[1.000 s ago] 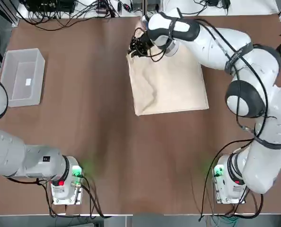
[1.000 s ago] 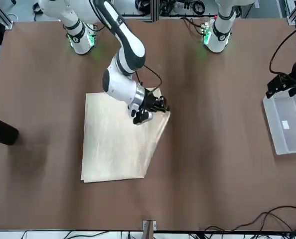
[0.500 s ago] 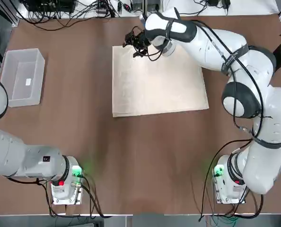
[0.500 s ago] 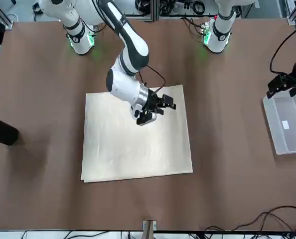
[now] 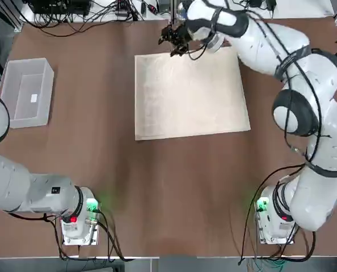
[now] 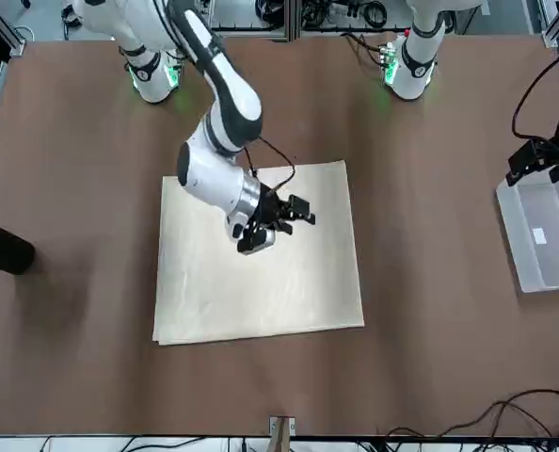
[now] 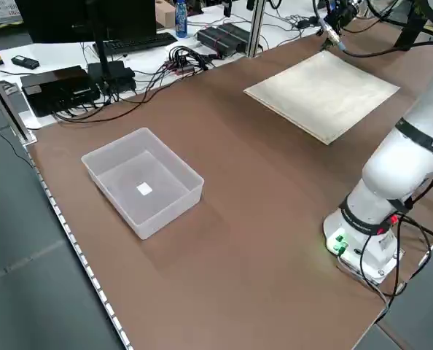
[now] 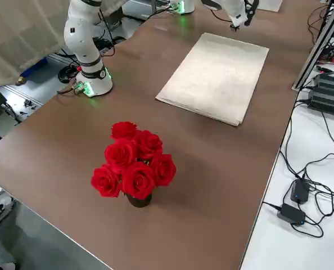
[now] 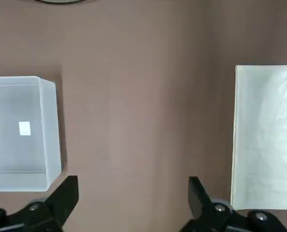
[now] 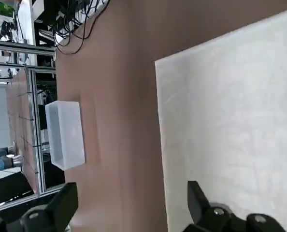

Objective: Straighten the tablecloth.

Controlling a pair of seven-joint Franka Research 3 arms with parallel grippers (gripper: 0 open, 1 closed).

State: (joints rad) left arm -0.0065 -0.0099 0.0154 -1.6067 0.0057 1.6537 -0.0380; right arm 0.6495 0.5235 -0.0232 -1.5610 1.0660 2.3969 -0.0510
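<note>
The tablecloth [image 5: 191, 96] is a cream-beige rectangle lying spread flat on the brown table, a little right of centre and towards the far edge. It also shows as the tablecloth [image 6: 261, 282] and the tablecloth [image 8: 217, 76]. My right gripper [image 6: 287, 212] hangs open above the cloth's far-left part, clear of the fabric, with nothing between its fingers. In the right wrist view the right gripper [image 10: 131, 191] looks down on the tablecloth [image 10: 230, 125]. My left gripper [image 9: 131, 186] is open and empty, raised at the table's left side beside the bin.
A clear plastic bin [image 5: 26, 90] stands at the far left, holding only a small white square. Red roses [image 8: 133, 163] in a dark pot stand at the right edge. Cables and equipment [image 7: 129, 58] lie beyond the far edge.
The folded-over left part of the cloth has been pulled out flat. The right gripper opened, let go of the cloth's corner, and lifted away towards the far edge. The left arm stayed still.
</note>
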